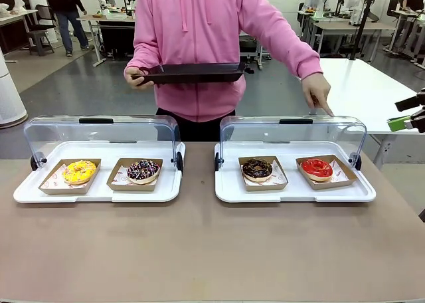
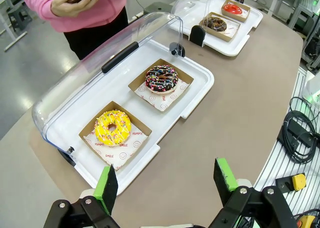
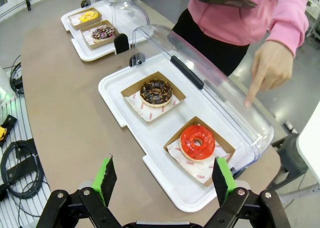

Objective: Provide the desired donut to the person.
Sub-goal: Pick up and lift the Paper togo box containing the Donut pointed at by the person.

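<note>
The person (image 1: 199, 44) in a pink hoodie stands across the table, holding a black tray (image 1: 192, 72) in one hand. The other hand (image 1: 317, 94) points a finger down at the open lid above the red glazed donut (image 1: 317, 168) (image 3: 197, 142). Beside it in the same white tray lies a chocolate donut (image 1: 257, 169) (image 3: 156, 92). The other white tray holds a yellow sprinkled donut (image 1: 80, 172) (image 2: 113, 128) and a dark sprinkled donut (image 1: 143, 170) (image 2: 161, 79). My left gripper (image 2: 167, 180) hangs open above the table near the yellow donut. My right gripper (image 3: 165, 178) hangs open near the red donut; its green pads (image 1: 400, 122) show at the front view's right edge.
Both white display trays (image 1: 166, 193) (image 1: 292, 195) have clear lids (image 1: 99, 133) (image 1: 292, 133) swung up toward the person. Each donut sits in a brown cardboard box. Cables (image 2: 295, 133) and a yellow button box lie beside the table. A white table (image 1: 372, 90) stands behind at right.
</note>
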Robot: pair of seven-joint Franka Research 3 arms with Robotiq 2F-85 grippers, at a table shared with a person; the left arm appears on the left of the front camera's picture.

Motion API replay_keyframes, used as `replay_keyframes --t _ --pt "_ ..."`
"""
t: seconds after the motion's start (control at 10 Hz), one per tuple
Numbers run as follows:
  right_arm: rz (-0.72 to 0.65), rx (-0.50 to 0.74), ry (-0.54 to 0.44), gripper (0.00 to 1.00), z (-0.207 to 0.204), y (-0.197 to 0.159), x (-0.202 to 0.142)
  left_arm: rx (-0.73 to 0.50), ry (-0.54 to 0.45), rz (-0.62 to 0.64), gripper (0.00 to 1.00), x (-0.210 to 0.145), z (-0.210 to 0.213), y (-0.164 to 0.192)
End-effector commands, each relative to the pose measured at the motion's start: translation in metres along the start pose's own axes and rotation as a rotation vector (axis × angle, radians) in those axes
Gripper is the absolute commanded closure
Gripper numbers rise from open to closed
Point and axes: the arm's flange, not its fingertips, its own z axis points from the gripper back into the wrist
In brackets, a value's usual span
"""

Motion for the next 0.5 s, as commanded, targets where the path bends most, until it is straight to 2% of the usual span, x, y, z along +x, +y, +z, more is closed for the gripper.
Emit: replay_keyframes --t 0.0,0.4 --pt "0.003 0.004 -0.003 0.0 0.0005 -0.0008 -0.0011 -0.005 -0.006 0.007 0.0 -0.0007 -0.0002 0.0008" --pt "0.003 0.004 -0.003 0.0 0.0005 -0.0008 -0.0011 -0.005 -0.006 0.007 0.0 -0.0007 -0.0002 0.0008"
